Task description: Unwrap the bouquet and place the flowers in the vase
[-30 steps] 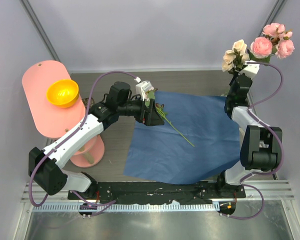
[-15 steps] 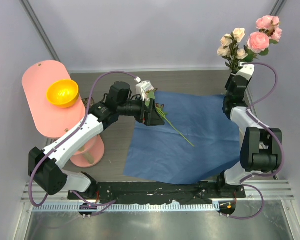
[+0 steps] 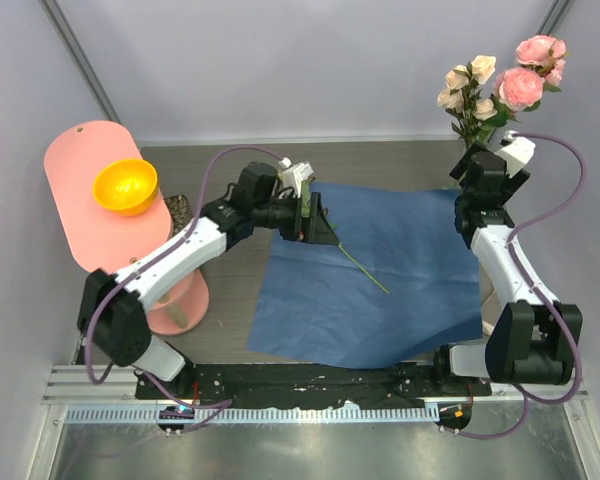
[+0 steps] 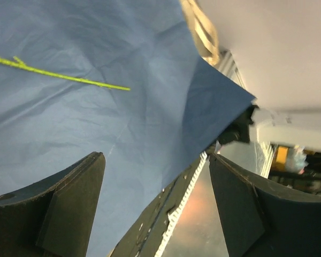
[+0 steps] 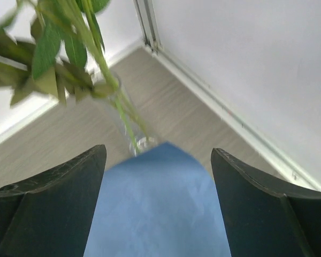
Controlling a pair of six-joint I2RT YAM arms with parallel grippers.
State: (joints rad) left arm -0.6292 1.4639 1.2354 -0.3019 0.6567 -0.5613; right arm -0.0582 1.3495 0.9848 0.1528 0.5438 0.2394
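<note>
From above, the blue paper (image 3: 380, 290) lies spread flat across the middle of the frame. One thin green stem (image 3: 360, 265) lies slantwise on it, just left of centre. The left gripper (image 3: 320, 225) hangs over the paper's upper left corner, at the top end of that stem; from this angle I cannot tell whether it touches the stem. In the upper right, the flowers (image 3: 495, 85) stand upright in a bunch, pink blooms to the right and cream ones to the left. The right gripper (image 3: 478, 160) sits just below them at the paper's upper right corner (it hides the foot of the bunch from this camera). At the left edge, an orange bowl (image 3: 125, 185) rests on a pink stand (image 3: 85, 210).

In the left wrist view, the two dark fingers (image 4: 69, 209) stand wide apart at the bottom of the frame with nothing between them, so this gripper is released. Creased blue paper (image 4: 123, 123) fills most of the picture. The green stem (image 4: 59, 75) crosses the upper left, and a cream ribbon (image 4: 200, 27) shows at the top edge.

In the right wrist view, the fingers (image 5: 53, 209) are likewise spread and empty. Between them lies a corner of the blue paper (image 5: 155, 214). Just beyond it, the clear glass vase (image 5: 125, 120) stands on the wooden tabletop (image 5: 171, 112), left of centre. Green stems run down into it, and leaves (image 5: 53, 48) fill the upper left.
</note>
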